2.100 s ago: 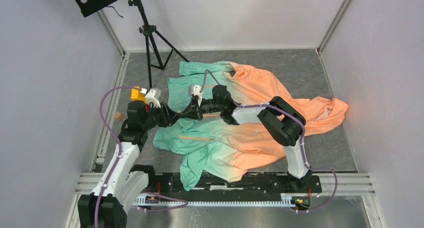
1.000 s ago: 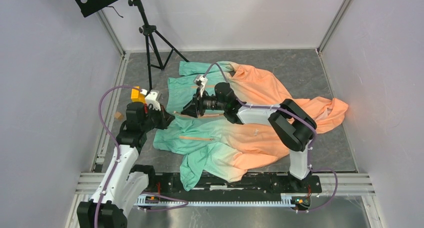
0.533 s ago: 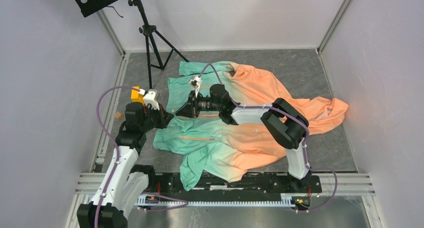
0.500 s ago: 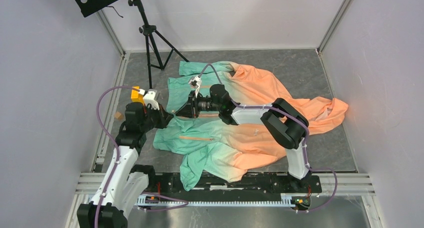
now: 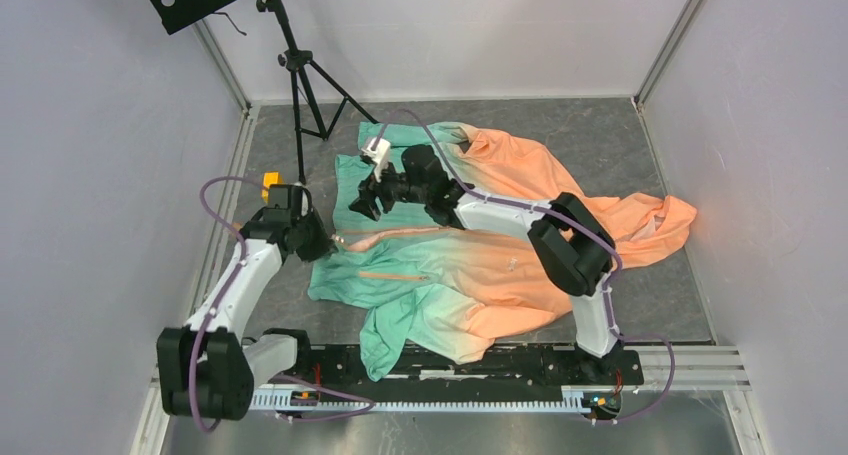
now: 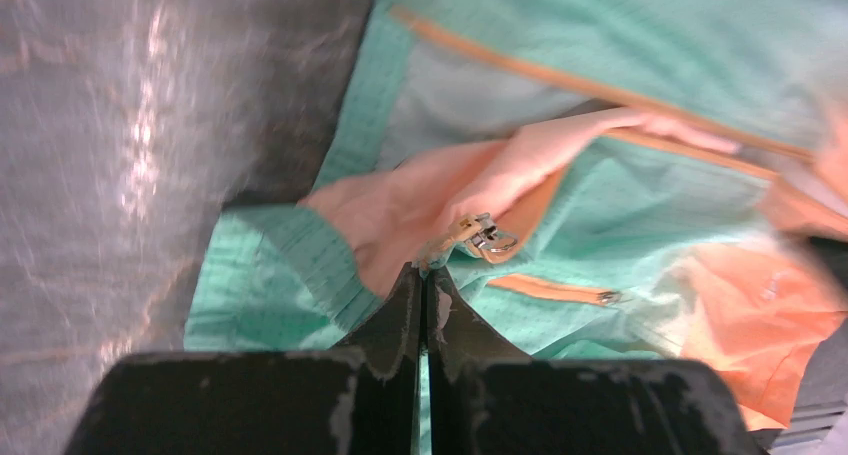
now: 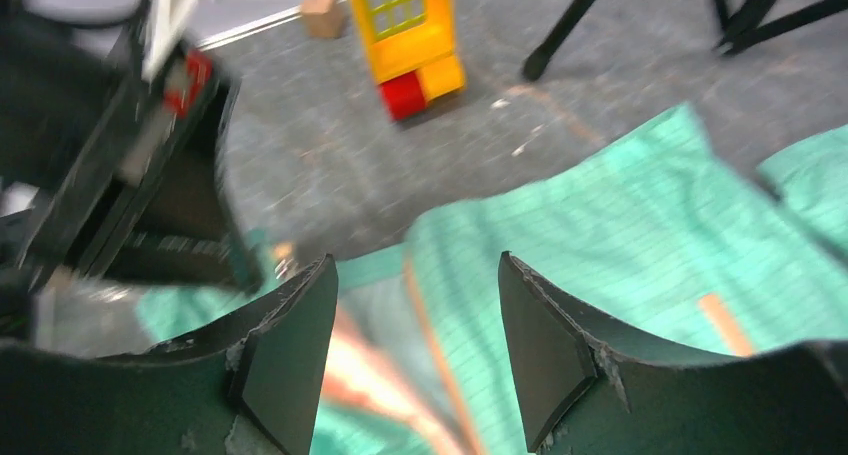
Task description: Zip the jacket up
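Observation:
The jacket, mint green fading to peach, lies spread on the grey floor with its front partly apart. My left gripper is at the jacket's left hem, shut on the fabric edge just beside the metal zipper slider. The orange front zipper tape runs away along the green panel. My right gripper hovers over the upper green panel, open, with nothing between its fingers. The orange zipper tape shows below them.
A black tripod stand rises at the back left. A yellow and red toy block and a small wooden cube lie on the floor left of the jacket. Enclosure walls close in on three sides.
The right gripper opened, let go and moved back over the green panel. The left arm swung lower, its gripper now shut at the hem.

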{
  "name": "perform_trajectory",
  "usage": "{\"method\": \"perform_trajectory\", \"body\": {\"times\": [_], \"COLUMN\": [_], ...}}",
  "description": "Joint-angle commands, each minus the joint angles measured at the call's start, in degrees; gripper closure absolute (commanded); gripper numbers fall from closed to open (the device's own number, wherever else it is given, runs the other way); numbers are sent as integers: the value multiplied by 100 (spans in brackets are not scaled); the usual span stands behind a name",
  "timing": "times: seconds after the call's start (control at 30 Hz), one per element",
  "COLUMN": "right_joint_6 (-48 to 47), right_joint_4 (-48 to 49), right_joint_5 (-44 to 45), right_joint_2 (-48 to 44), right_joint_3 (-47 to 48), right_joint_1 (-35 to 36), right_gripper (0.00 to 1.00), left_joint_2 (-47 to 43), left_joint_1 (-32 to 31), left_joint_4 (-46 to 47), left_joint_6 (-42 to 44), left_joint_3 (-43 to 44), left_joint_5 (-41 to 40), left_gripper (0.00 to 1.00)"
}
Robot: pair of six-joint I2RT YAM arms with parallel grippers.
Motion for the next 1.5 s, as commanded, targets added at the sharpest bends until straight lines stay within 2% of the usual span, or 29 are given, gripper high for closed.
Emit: {"method": "perform_trajectory", "body": {"times": [0.0,0.17,0.33,0.47,0.87,1.17,1.3,1.47], "right_joint_6": [-1290,-1499,-1979,-2242,-2298,-2218,-2169,-1994], "right_joint_4": [-1005,-1093,-1063,-1006,-981,-998,-1009,-1096], "right_joint_5": [455,143,60,326,547,556,564,579], "right_joint_2": [721,1316,1648,1923,2433,2615,2690,2621], "right_joint_3": [1145,1762,1917,2128,2497,2696,2823,3047], "right_joint_1": [-25,-10,194,351,462,466,466,454], "right_gripper": [35,42,42,42,47,53,66,90], "left_joint_2": [728,852,869,1021,738,919,795,587], "left_joint_1": [2,7,10,10,6,7,11,11], "left_joint_4": [-853,-447,-211,-69,471,499,655,853], "left_joint_6": [-812,-1131,-1249,-1280,-1047,-940,-888,-661], "left_joint_3": [209,-83,-299,-391,-590,-536,-629,-680], "left_joint_5": [-291,-424,-629,-599,-490,-433,-401,-270], "left_gripper": [98,98,98,98,98,98,98,98]}}
